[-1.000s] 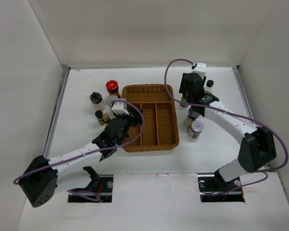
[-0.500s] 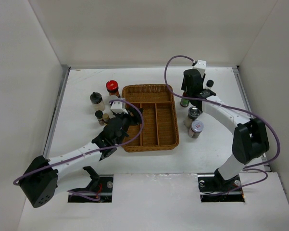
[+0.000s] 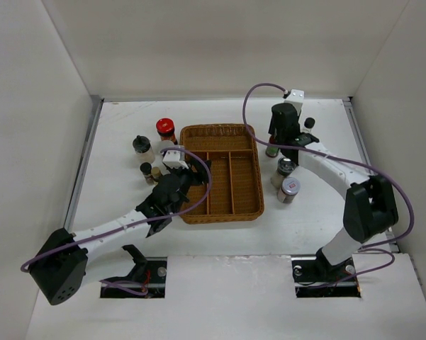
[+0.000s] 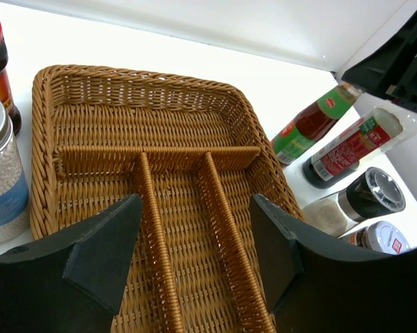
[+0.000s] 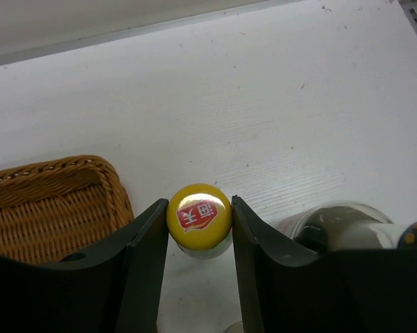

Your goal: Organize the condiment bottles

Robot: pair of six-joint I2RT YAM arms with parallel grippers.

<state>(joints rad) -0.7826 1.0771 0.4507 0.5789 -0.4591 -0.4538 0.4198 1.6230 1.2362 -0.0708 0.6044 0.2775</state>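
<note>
Right gripper (image 5: 199,229) pinches the yellow cap of a bottle (image 5: 198,214) standing just right of the tray's (image 3: 216,128) far corner, likely to lift it in. Left gripper (image 4: 194,208) hangs wide open, empty, over the tray's near-left side. Other bottles (image 3: 165,128) stand on both sides.

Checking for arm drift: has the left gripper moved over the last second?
No. In the top view the left gripper stays at the wicker tray's left rim, as before.

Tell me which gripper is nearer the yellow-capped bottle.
Right. The right gripper straddles the yellow-capped bottle, touching its cap on both sides. The left gripper hangs open at the wicker tray's near-left edge, with the tray between it and the bottle.
</note>
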